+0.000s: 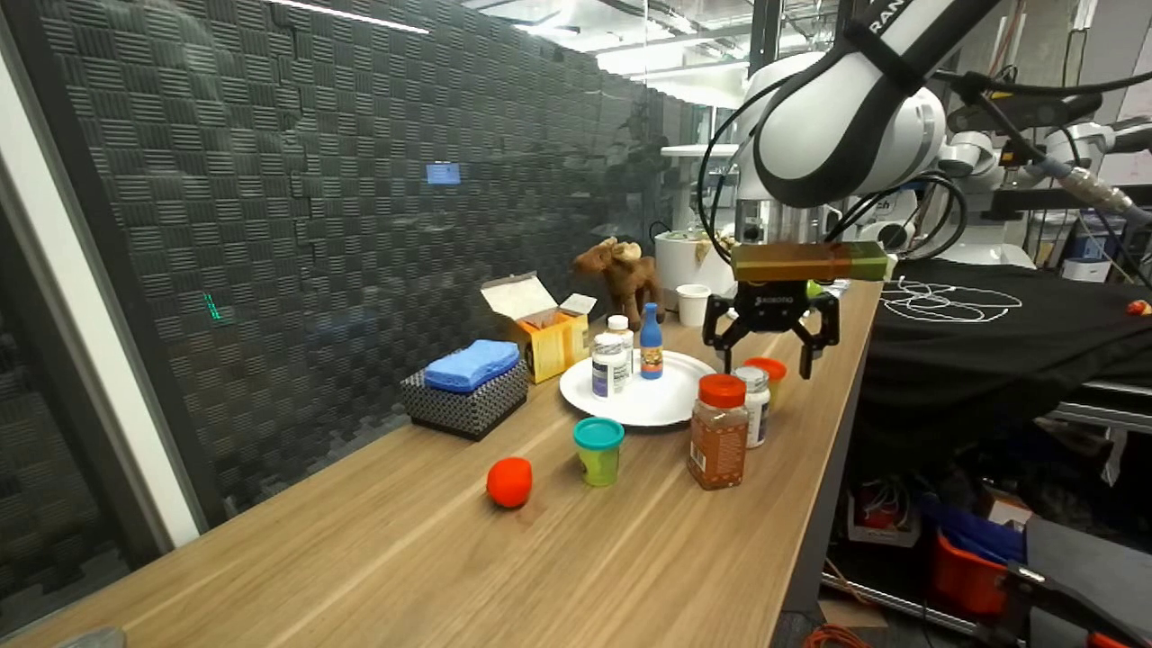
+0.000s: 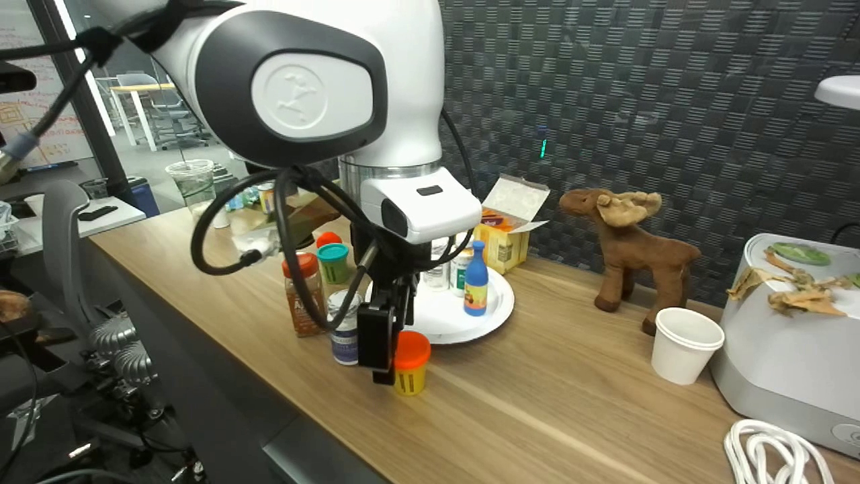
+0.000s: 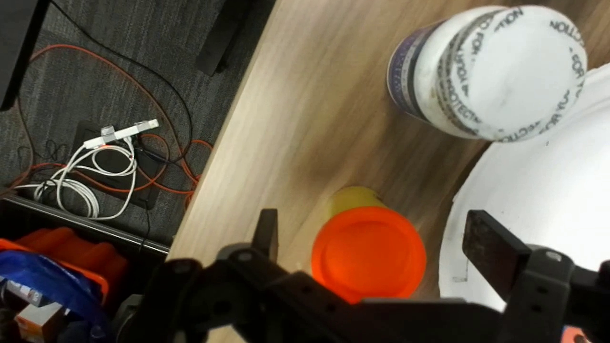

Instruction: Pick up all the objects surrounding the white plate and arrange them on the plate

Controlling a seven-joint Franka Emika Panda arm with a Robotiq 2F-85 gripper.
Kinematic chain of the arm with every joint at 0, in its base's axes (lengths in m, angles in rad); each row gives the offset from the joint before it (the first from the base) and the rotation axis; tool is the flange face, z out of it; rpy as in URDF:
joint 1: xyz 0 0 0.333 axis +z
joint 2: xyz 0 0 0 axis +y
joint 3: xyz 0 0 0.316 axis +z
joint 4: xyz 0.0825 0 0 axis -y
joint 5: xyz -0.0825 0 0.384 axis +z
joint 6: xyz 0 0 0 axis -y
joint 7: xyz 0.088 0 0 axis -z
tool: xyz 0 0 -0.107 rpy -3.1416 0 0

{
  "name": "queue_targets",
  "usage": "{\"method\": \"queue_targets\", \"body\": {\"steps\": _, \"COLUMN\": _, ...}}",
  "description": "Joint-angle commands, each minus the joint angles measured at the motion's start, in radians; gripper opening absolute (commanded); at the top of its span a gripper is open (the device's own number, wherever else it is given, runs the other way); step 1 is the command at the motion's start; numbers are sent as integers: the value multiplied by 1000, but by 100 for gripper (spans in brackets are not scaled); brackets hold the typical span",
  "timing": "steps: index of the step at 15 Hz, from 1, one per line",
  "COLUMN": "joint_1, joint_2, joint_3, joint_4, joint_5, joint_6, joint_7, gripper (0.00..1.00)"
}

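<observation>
The white plate holds two white bottles and a blue bottle, all upright. Around it on the table stand a yellow tub with an orange lid, a white bottle, a red-lidded seasoning jar, a green tub with a teal lid and a red ball. My gripper is open and empty. In the wrist view, the orange lid lies between its spread fingers, apart from both. One finger overlaps the plate's rim in that view.
A yellow open box, a patterned box with a blue cloth, a brown toy moose and a white paper cup stand near the back. A white appliance is beside the cup. The table edge is close to the tub.
</observation>
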Motion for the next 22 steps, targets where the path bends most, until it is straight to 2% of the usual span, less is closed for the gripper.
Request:
{"method": "queue_targets", "body": {"steps": 1, "joint_1": -1, "joint_2": 11, "joint_3": -3, "joint_4": 2, "joint_5": -12, "joint_6": 66, "joint_7": 30, "gripper": 100}}
{"method": "queue_targets", "body": {"steps": 7, "joint_1": 5, "joint_2": 38, "joint_3": -11, "joint_4": 27, "joint_5": -33, "joint_6": 110, "joint_7": 52, "gripper": 100}}
{"method": "queue_targets", "body": {"steps": 8, "joint_1": 4, "joint_2": 34, "joint_3": -6, "joint_4": 24, "joint_5": -18, "joint_6": 104, "joint_7": 35, "gripper": 80}}
{"method": "queue_targets", "body": {"steps": 12, "joint_1": 8, "joint_2": -8, "joint_3": 2, "joint_4": -9, "joint_5": -8, "joint_6": 93, "joint_7": 17, "gripper": 49}}
{"method": "queue_targets", "body": {"steps": 15, "joint_1": 13, "joint_2": -61, "joint_3": -6, "joint_4": -37, "joint_5": -54, "joint_6": 89, "joint_7": 44, "gripper": 29}}
{"method": "queue_targets", "body": {"steps": 19, "joint_1": -3, "joint_2": -147, "joint_3": -9, "joint_4": -34, "joint_5": -185, "joint_6": 68, "joint_7": 32, "gripper": 28}}
{"method": "queue_targets", "body": {"steps": 22, "joint_1": -15, "joint_2": -146, "joint_3": 11, "joint_4": 16, "joint_5": -193, "joint_6": 87, "joint_7": -75, "gripper": 28}}
